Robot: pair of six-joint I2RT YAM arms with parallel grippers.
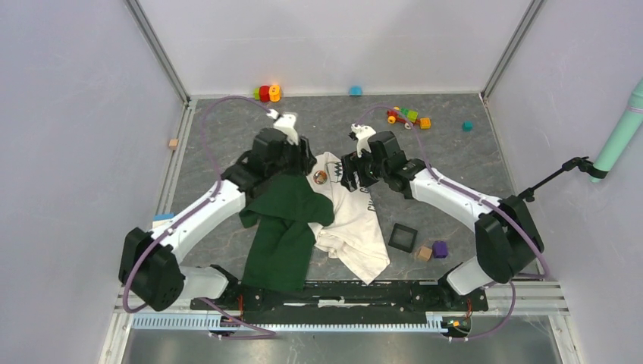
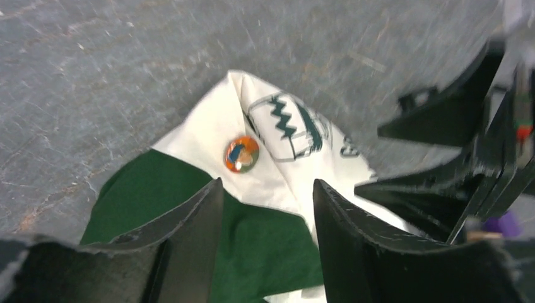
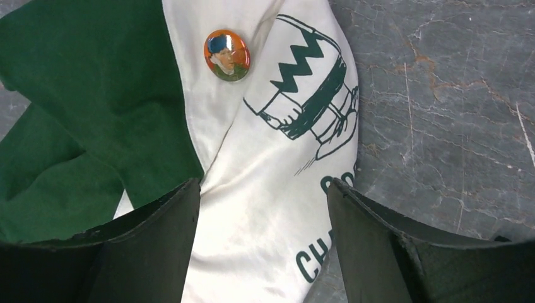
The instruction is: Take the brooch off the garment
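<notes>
Orange-brown and round, the brooch (image 3: pixel 227 55) sat pinned on the cream half of the shirt (image 1: pixel 356 227), close to the seam with the green half and beside the printed logo (image 3: pixel 309 95). That put it at the shirt's far end, around the middle of the grey surface (image 1: pixel 455 144), while the rest of the cloth trailed back toward the near edge. The left pincer (image 2: pixel 268 189) hung spread apart and empty, with the brooch just beyond it. The right pincer (image 3: pixel 262 189) was likewise wide apart over the lettering (image 3: pixel 315 259), holding nothing.

Nothing was gripped yet. To do this step well, one pincer would probably need to pin the cloth down close beside the brooch, so the fabric could not lift. The other should then close squarely on the brooch's rim alone and pull away. Catching a fold along with it would likely drag the whole shirt.
</notes>
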